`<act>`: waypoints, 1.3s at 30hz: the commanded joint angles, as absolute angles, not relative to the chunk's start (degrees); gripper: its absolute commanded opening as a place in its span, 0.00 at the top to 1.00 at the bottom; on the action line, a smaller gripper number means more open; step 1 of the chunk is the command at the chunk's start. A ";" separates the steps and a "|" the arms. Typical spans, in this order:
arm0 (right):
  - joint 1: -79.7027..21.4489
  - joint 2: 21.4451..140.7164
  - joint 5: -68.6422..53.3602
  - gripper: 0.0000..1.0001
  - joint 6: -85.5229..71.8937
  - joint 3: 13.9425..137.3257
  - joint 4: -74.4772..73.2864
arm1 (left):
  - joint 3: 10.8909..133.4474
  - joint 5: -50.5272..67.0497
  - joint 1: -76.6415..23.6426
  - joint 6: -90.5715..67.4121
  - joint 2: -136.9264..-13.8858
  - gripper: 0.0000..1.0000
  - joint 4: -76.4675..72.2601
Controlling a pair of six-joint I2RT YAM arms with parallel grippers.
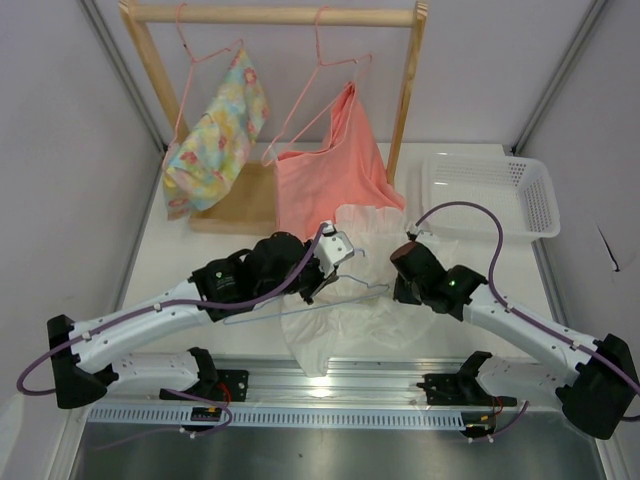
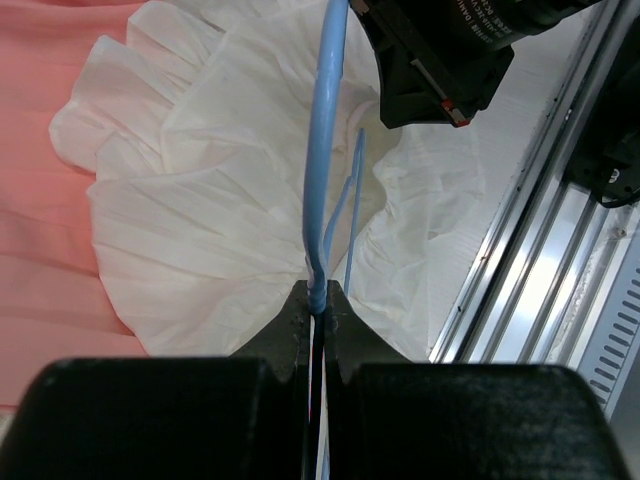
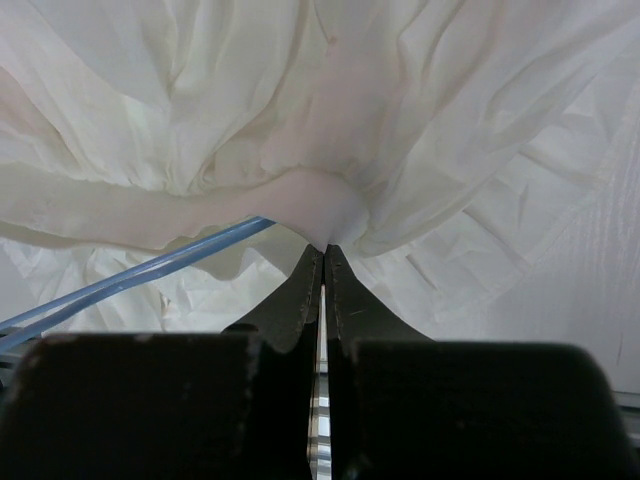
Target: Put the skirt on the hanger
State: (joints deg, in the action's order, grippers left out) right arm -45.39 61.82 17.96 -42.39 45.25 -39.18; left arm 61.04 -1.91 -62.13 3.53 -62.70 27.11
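White ruffled skirt (image 1: pixel 342 328) is lying bunched on the table (image 1: pixel 160 270) between both arms. The left gripper (image 2: pixel 318 298) is pinching the light blue wire hanger (image 2: pixel 326 150) just above it, and the right gripper (image 3: pixel 323 252) is clamping a skirt fold. Lettering on the right wrist is too cropped to read. A white basket (image 1: pixel 520 195) is sitting well off right.

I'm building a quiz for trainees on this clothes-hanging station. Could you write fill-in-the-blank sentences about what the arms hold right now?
The left gripper is shut on the ____ hanger. The right gripper pinches the skirt, whose fabric is ____ in color. On the wooden rack behind hang ____ garments.
Missing words: blue; white; two.
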 commanded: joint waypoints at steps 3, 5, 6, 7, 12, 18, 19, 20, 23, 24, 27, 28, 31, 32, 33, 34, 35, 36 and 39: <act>-45.79 61.35 18.11 1.00 -41.75 48.34 -38.50 | 60.73 -3.78 -62.49 5.27 -63.19 1.00 23.91; -45.79 61.08 17.84 1.00 -41.57 48.95 -38.76 | 61.00 -4.48 -62.49 6.41 -63.89 1.00 23.82; -45.88 61.08 17.84 1.00 -41.40 49.30 -39.28 | 61.69 -4.31 -62.49 6.85 -64.94 1.00 23.91; -46.14 61.00 17.84 1.00 -41.31 50.26 -39.46 | 61.87 -3.96 -62.49 7.20 -65.21 1.00 23.65; -46.41 61.26 17.23 1.00 -40.08 53.34 -40.34 | 61.35 4.98 -62.14 7.91 -65.83 1.00 17.41; -46.58 61.79 16.08 1.00 -38.41 57.03 -41.92 | 58.36 7.29 -61.18 5.54 -68.72 1.00 6.08; -46.76 61.70 15.82 1.00 -38.15 57.30 -42.01 | 58.62 8.08 -60.91 5.10 -69.51 1.00 5.37; -46.76 61.53 15.65 1.00 -38.14 57.39 -42.01 | 59.15 7.91 -60.82 4.92 -71.44 1.00 4.14; -46.85 60.74 14.94 1.00 -38.49 57.22 -42.01 | 58.63 7.90 -59.69 3.44 -73.73 1.00 0.37; -47.11 60.47 14.85 1.00 -38.58 56.78 -41.92 | 58.45 8.69 -59.07 2.64 -75.13 1.00 -1.56; -47.28 59.24 14.06 1.00 -39.11 55.90 -41.14 | 56.00 12.21 -56.78 -1.47 -76.72 1.00 -7.53; -47.46 58.98 13.80 1.00 -39.20 55.20 -40.87 | 55.55 12.91 -56.34 -2.45 -77.08 1.00 -8.95; -47.64 58.10 13.89 1.00 -39.90 54.49 -40.87 | 55.20 13.62 -54.93 -5.09 -78.83 1.00 -11.59; -47.81 57.83 14.23 1.00 -39.99 54.32 -40.78 | 55.11 14.23 -54.58 -6.23 -79.19 1.00 -12.30; -47.99 57.31 14.24 1.00 -39.90 54.06 -40.35 | 55.11 14.50 -54.41 -6.68 -79.71 1.00 -13.35; -47.90 57.04 14.15 1.00 -39.90 53.18 -39.99 | 55.11 15.02 -54.32 -7.11 -80.76 1.00 -13.79; -47.90 57.04 14.32 1.00 -39.99 52.83 -39.82 | 55.54 15.90 -54.32 -7.64 -81.29 1.00 -14.06; -47.90 57.22 14.33 1.00 -40.16 52.56 -39.73 | 55.72 16.43 -54.32 -7.99 -81.99 1.00 -14.32; -48.08 56.96 13.89 1.00 -39.73 51.24 -37.71 | 56.69 18.54 -54.32 -9.58 -84.02 1.00 -15.29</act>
State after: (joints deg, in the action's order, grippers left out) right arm -47.46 58.06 14.96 -39.20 52.34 -41.17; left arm 54.94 14.28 -54.50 -6.28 -82.50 -9.06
